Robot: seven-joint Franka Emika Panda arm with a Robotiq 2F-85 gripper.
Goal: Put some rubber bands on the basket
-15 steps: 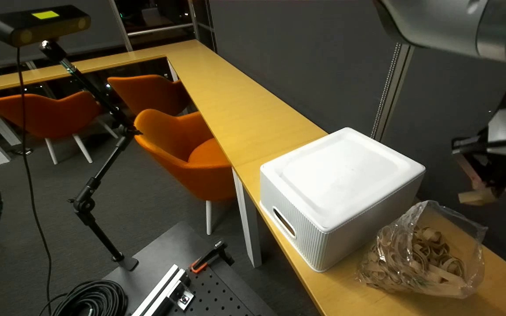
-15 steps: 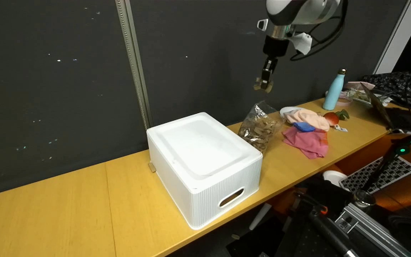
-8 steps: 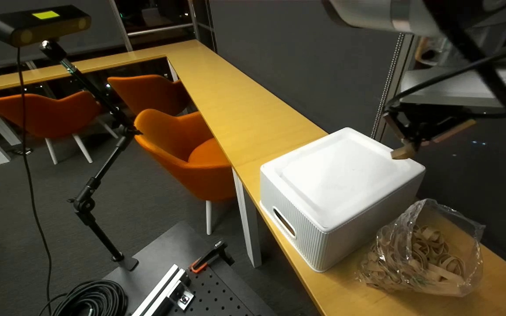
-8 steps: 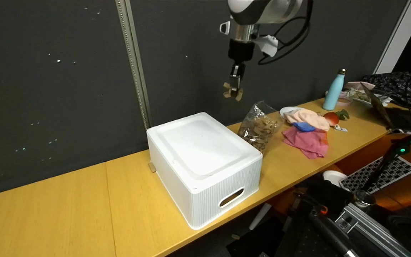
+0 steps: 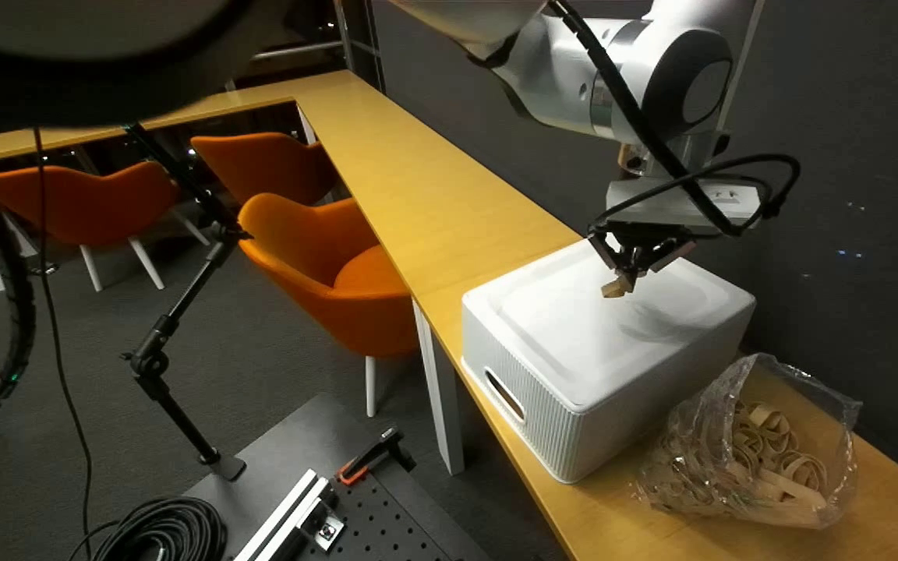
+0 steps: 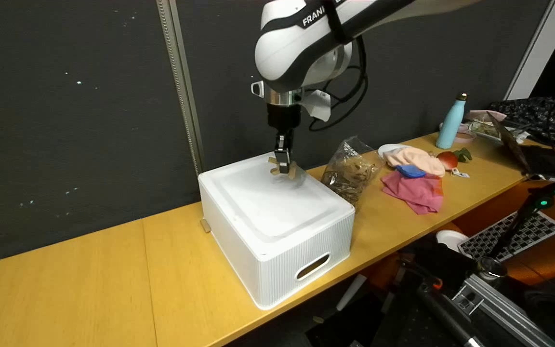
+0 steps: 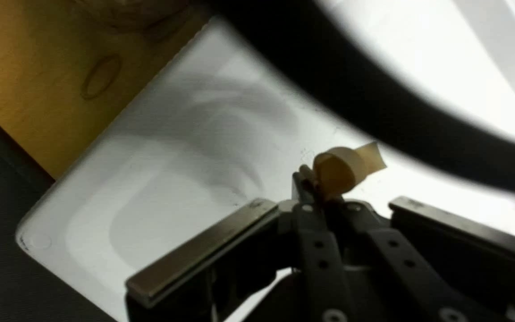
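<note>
Yellow wooden table (image 6: 80, 284), beneath the basket (image 6: 268, 202) and extending past it on either side. White-and-black robot arm (image 6: 301, 53), above the basket. Basket itself: white, ribbed, smooth unbroken face uppermost, handle slot (image 6: 312, 267) low in one end; apparently upturned, hence suited to bands laid on top rather than dropped inside. Clear crinkled bag (image 5: 843, 452), beside a long wall of the basket, contact between the two uncertain; within it, bagged rubber bands (image 5: 768, 452) in a loose tangle. Gripper (image 6: 284, 167), pointing down over the basket's top, clamped on the held rubber bands (image 7: 349, 165). Position of these: above the basket's top, seemingly not resting on it, with curled loops and a flat end protruding from the grip in the wrist view. Handling, by judgement: very light, soft, springy, hard to damage, more tacky than slippery; prone to tangle, or to cling on release. Best hold: a pinch across the flat of several strands near mid-bundle, loose ends left free, then a low release over the middle of the basket. Thin ring (image 7: 101, 77) on the table near the basket: loose band or mere mark, not determinable.
</note>
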